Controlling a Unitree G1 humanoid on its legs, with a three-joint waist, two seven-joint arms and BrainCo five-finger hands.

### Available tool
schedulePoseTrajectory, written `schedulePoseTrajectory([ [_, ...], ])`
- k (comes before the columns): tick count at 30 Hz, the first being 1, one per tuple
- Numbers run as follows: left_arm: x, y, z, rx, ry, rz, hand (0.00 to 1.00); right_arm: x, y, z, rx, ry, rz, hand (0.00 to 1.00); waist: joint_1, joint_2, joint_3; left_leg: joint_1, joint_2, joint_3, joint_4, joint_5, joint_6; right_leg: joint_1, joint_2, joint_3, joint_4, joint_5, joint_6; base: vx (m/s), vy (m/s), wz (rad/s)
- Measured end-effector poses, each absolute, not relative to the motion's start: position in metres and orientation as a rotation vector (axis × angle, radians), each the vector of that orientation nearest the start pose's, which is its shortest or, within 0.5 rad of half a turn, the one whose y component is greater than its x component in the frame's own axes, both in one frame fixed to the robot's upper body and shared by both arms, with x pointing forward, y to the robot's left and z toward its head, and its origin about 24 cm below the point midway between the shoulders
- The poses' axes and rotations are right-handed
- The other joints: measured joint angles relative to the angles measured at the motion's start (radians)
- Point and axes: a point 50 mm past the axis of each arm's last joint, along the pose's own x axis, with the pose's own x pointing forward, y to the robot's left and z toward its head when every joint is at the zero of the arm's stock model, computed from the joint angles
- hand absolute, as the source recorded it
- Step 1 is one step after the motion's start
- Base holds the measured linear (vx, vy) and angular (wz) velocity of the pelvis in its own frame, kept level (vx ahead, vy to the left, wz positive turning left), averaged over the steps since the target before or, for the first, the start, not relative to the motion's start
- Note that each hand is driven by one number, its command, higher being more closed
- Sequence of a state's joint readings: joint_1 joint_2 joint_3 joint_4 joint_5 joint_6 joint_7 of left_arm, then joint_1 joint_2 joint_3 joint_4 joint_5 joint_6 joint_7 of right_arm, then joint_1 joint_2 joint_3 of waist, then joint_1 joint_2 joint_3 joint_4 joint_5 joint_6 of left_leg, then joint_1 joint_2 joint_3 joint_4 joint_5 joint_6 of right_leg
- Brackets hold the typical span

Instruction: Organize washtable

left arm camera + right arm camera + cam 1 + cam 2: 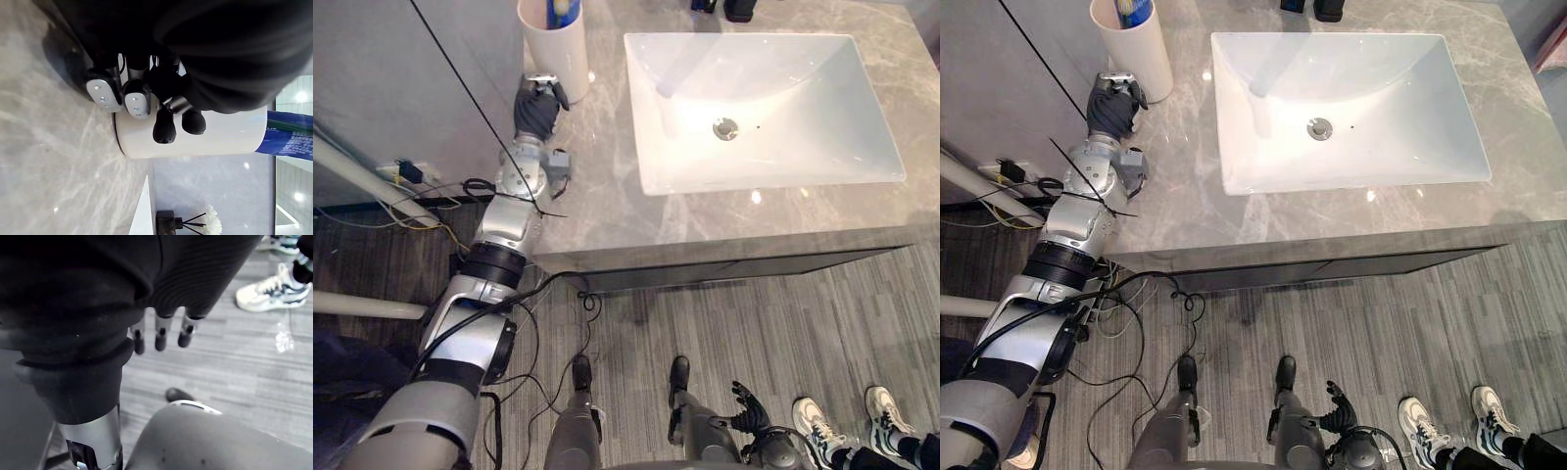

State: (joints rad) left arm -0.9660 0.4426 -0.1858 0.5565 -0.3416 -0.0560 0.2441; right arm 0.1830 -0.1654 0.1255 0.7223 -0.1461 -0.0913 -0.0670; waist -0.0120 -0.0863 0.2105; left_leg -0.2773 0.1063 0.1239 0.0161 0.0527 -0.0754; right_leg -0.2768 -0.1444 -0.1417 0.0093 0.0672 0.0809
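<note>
While my left hand (537,108) lay on the counter (607,220), the one white cup (555,54) stood upright at the counter's far left end, close to the left edge and the grey wall (411,88). It was a plain, straight-sided round cup, and one blue tube (563,10) stuck out of its mouth. My left fingers (164,129) were clenched, with their dark tips against the cup's lower wall on its near side, not wrapped round it. Bare marbled stone ran between the cup and the one white basin (803,162), and a wider bare strip lay between the basin and the counter's front edge. One drain (725,127) sat in the basin's middle. Two dark things (739,10) stood at the back edge behind the basin. My right hand (161,333) hung low over the floor (754,323), well off the counter, fingers slack and holding nothing. A person's two shoes (818,421) stood near it.
</note>
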Motion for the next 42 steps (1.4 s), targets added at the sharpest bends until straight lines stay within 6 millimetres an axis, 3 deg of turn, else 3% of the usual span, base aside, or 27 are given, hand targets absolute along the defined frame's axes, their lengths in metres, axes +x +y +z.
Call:
schedulePoseTrajectory([
  [3, 0.391, 0.169, 0.255, 0.135, -0.47, 0.081, 1.0, 0.128, -0.191, -0.128, -0.324, 0.8, 0.042, 0.0, 0.001, -0.001, 0.012, -0.011, 0.0, 0.006, 0.0, 0.004, 0.001, -0.009, 0.0, 0.006, -0.011, 0.013, -0.002, -0.03, -0.007, -0.05],
  [9, 0.389, 0.153, 0.298, 0.194, -0.58, 0.017, 1.0, 0.132, -0.191, -0.122, -0.317, 0.756, 0.044, 0.0, -0.003, -0.002, 0.046, -0.039, 0.0, 0.009, 0.001, 0.012, 0.001, -0.037, 0.001, 0.008, -0.015, 0.025, 0.0, -0.03, -0.011, -0.01],
  [14, 0.387, 0.146, 0.308, 0.183, -0.609, -0.004, 1.0, 0.133, -0.191, -0.12, -0.315, 0.745, 0.034, 0.0, -0.003, 0.0, 0.051, -0.039, 0.001, 0.014, 0.001, 0.012, 0.001, -0.038, 0.001, 0.009, -0.015, 0.026, 0.0, 0.0, -0.008, -0.02],
  [18, 0.374, 0.138, 0.312, 0.16, -0.686, -0.048, 1.0, 0.132, -0.191, -0.12, -0.315, 0.741, 0.022, 0.0, 0.002, 0.0, 0.052, -0.032, 0.001, 0.013, 0.002, 0.012, 0.001, -0.028, 0.0, 0.009, -0.016, 0.026, 0.0, 0.0, 0.0, 0.0],
  [21, 0.356, 0.141, 0.284, 0.101, -0.699, -0.088, 1.0, 0.13, -0.19, -0.122, -0.31, 0.752, 0.02, 0.0, 0.005, 0.009, 0.051, 0.011, 0.0, 0.012, 0.001, 0.01, 0.0, 0.017, 0.0, 0.008, -0.022, 0.024, 0.0, 0.0, 0.0, 0.0],
  [22, 0.345, 0.145, 0.256, 0.063, -0.668, -0.082, 1.0, 0.127, -0.193, -0.124, -0.309, 0.769, 0.007, 0.0, 0.017, 0.021, 0.049, 0.038, 0.0, 0.01, -0.002, 0.004, -0.001, 0.048, 0.001, 0.005, -0.031, 0.018, 0.002, 0.0, 0.0, 0.0],
  [24, 0.337, 0.148, 0.233, 0.068, -0.631, -0.071, 1.0, 0.125, -0.197, -0.126, -0.306, 0.784, -0.007, 0.0, 0.028, 0.033, 0.042, 0.052, 0.0, 0.006, -0.006, 0.004, -0.001, 0.062, 0.002, 0.003, -0.031, 0.014, 0.004, 0.0, -0.003, 0.05],
  [26, 0.326, 0.162, 0.181, 0.122, -0.493, -0.04, 1.0, 0.12, -0.206, -0.13, -0.301, 0.824, -0.045, 0.0, 0.034, 0.065, 0.022, 0.086, -0.001, -0.01, -0.018, 0.004, -0.001, 0.102, 0.002, -0.022, -0.03, 0.0, -0.007, 0.0, -0.005, 0.2],
  [27, 0.322, 0.166, 0.168, 0.132, -0.455, -0.034, 1.0, 0.117, -0.206, -0.132, -0.301, 0.837, -0.048, 0.0, 0.035, 0.071, 0.014, 0.093, -0.001, -0.011, -0.019, 0.004, -0.001, 0.11, 0.002, -0.025, -0.029, -0.004, -0.008, 0.01, 0.004, 0.15],
  [29, 0.297, 0.18, 0.132, 0.129, -0.348, -0.031, 1.0, 0.109, -0.211, -0.137, -0.301, 0.885, -0.056, 0.0, 0.057, 0.089, -0.017, 0.142, -0.001, -0.014, -0.042, 0.004, -0.002, 0.147, 0.003, -0.027, -0.03, -0.016, -0.006, 0.03, -0.006, 0.02],
  [33, 0.25, 0.186, 0.103, 0.06, -0.272, -0.044, 1.0, 0.092, -0.215, -0.146, -0.297, 0.971, -0.053, 0.0, 0.083, 0.104, -0.086, 0.191, -0.004, -0.045, -0.062, 0.004, -0.002, 0.208, 0.002, -0.061, -0.032, -0.039, -0.001, 0.05, -0.013, 0.22],
  [36, 0.225, 0.192, 0.089, -0.067, -0.241, 0.05, 1.0, 0.079, -0.215, -0.153, -0.292, 1.033, -0.058, 0.0, 0.105, 0.104, -0.138, 0.218, -0.005, -0.081, -0.074, 0.005, -0.003, 0.254, 0.002, -0.103, -0.032, -0.056, 0.001, 0.05, -0.019, 0.35],
  [42, 0.198, 0.188, 0.07, -0.167, -0.175, 0.116, 1.0, 0.066, -0.217, -0.159, -0.293, 1.099, -0.055, 0.0, 0.13, 0.101, -0.183, 0.247, -0.007, -0.132, -0.084, 0.009, -0.008, 0.307, 0.002, -0.158, -0.029, -0.08, 0.005, 0.0, -0.021, 0.3],
])
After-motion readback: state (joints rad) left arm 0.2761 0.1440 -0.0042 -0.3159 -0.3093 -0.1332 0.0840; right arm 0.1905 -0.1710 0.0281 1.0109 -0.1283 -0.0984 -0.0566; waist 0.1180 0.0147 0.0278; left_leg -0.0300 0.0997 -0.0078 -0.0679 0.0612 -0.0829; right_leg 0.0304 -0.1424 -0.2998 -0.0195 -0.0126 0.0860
